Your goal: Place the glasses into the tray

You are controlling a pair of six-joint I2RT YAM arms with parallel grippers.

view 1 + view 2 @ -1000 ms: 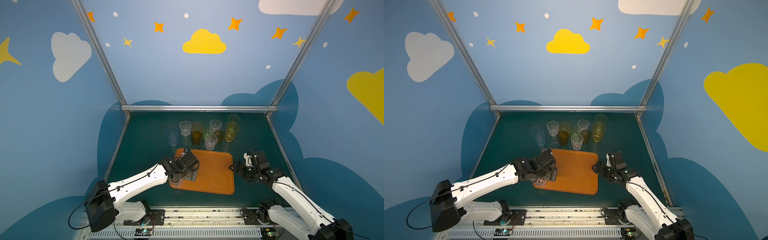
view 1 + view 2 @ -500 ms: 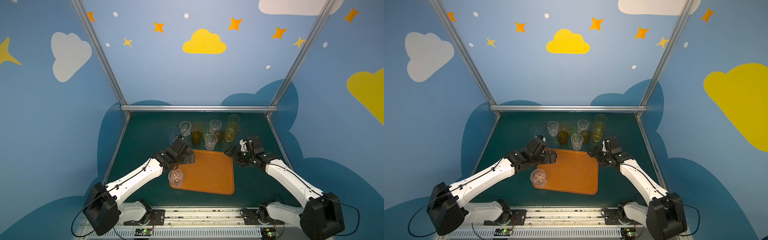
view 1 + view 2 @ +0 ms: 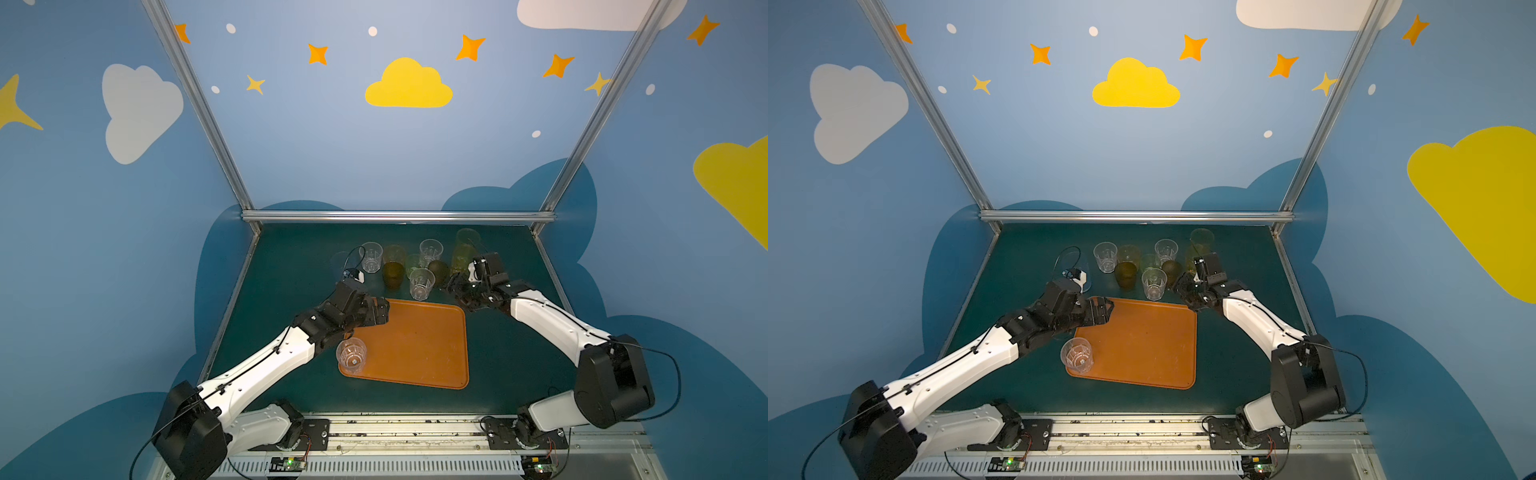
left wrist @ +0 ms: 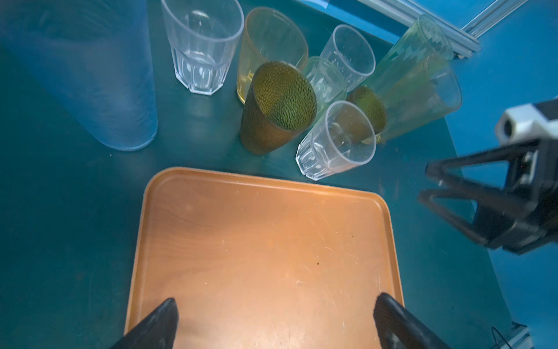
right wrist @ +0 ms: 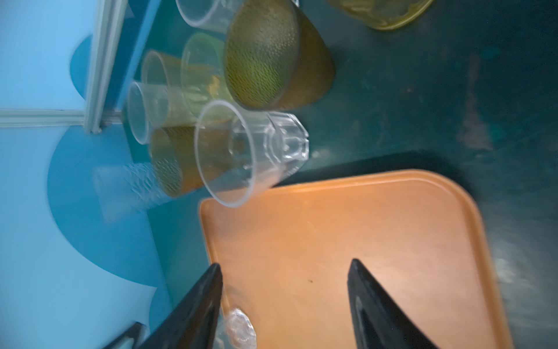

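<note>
One clear faceted tumbler [image 3: 351,356] stands upright at the near left corner of the orange-brown tray [image 3: 415,353]. The left gripper [image 3: 382,311] hangs over the tray's far left corner. The right gripper [image 3: 451,287] is just past the far right corner, beside the other glasses [image 3: 422,284] clustered on the green table [image 3: 507,353].

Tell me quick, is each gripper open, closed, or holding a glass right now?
Left gripper: open, holding nothing.
Right gripper: open, holding nothing.
</note>
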